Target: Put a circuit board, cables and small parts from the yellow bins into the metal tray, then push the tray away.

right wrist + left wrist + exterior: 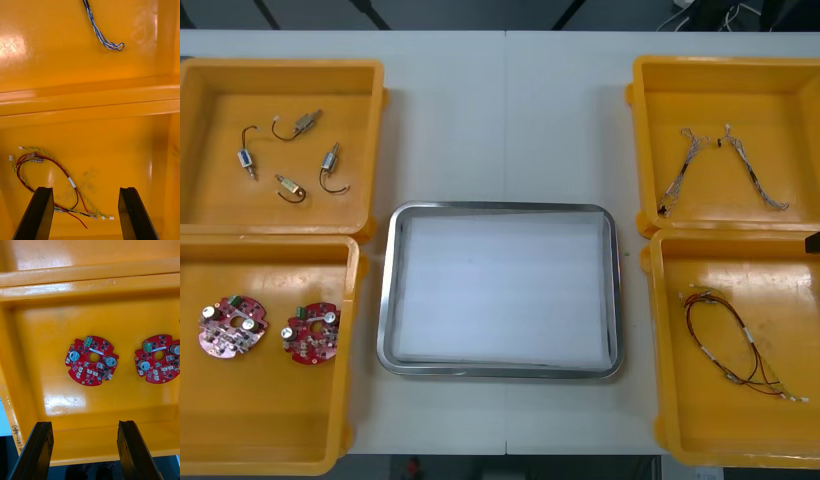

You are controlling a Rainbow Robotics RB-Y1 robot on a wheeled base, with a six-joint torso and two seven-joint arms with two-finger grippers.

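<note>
A: Left gripper (85, 423): fingers wide apart, nothing held, hovering over a bin (90, 285). Two boards (92, 360) lie flat on the floor ahead of the tips. One is roughly in line with the gap, the other sits off past one finger.
B: Take the in-line one?
A: I'd say so. Centre it between the fingers, drop straight, and close across its rim, not on the tall components. It lies flat, so the tips must get right down or they'll likely skate over it.
B: Parts?
A: Parts (330, 160) are in the bin beyond that one.
B: Tray?
A: Tray (385, 300) is off to the gripper's inner side, between the bins. Nothing loaded yet.
B: Right side?
A: Right gripper (86, 189) is also spread wide and empty. The red-yellow cable (72, 182) lies loose below it, loop ahead of one finger and tail running into the gap. The blue-white cable (98, 35) is past the wall ahead, in the next bin.
</note>
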